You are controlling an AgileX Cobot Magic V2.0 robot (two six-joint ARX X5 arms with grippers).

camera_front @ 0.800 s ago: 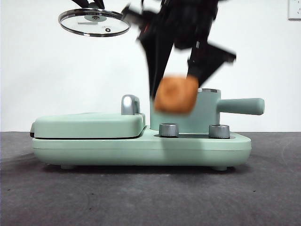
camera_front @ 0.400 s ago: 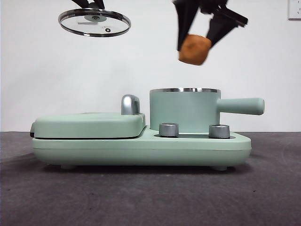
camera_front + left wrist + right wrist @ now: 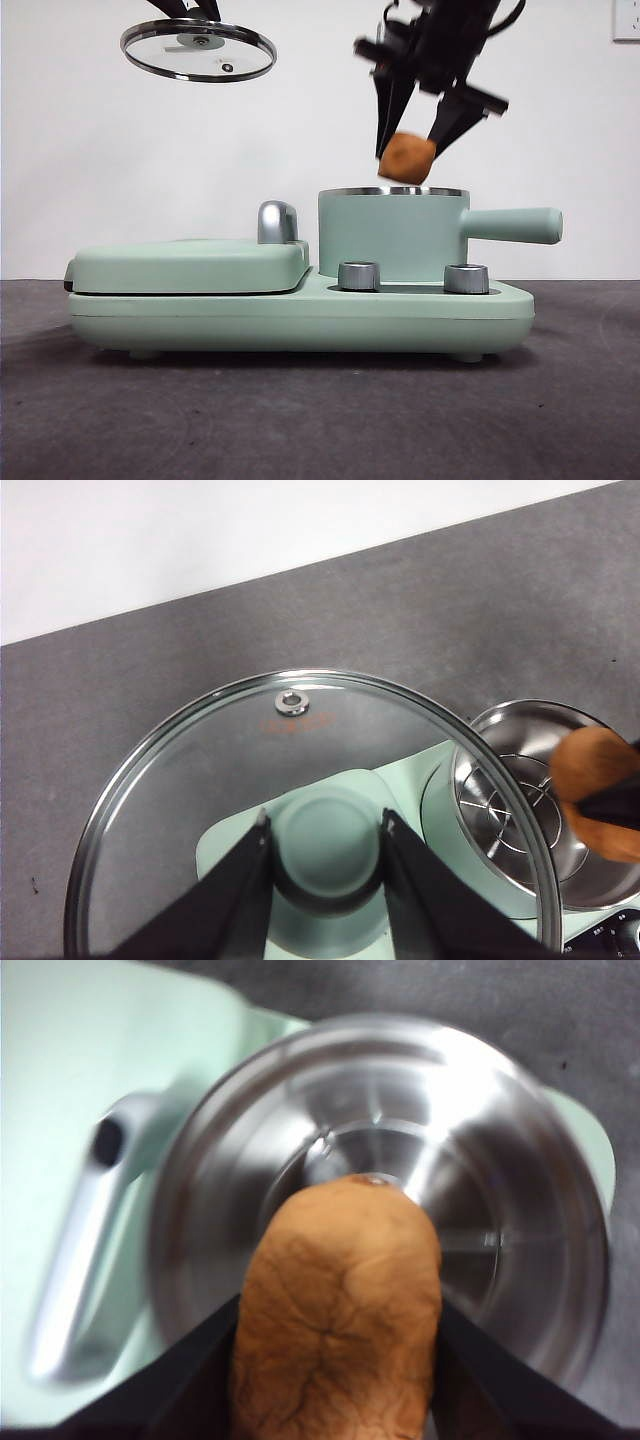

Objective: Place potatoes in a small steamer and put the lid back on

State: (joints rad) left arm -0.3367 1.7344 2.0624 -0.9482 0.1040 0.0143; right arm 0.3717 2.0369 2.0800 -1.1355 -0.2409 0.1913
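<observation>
Directly above the mint-green cylindrical steel-rimmed steamer (image 3: 392, 235), the right gripper (image 3: 412, 150) pinched the rough orange-brown potato (image 3: 407, 158); lowering inside before releasing seemed wisest, while the left gripper (image 3: 325, 855) clamped the clear glass lid (image 3: 198, 48).

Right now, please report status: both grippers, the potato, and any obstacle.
Right gripper shut on potato, just above steamer opening. Left gripper holds lid high, off to the side. Steamer open, nothing in the way.

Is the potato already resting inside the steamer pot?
No, the potato is held by the right gripper just above the steel rim of the steamer pot.
</observation>
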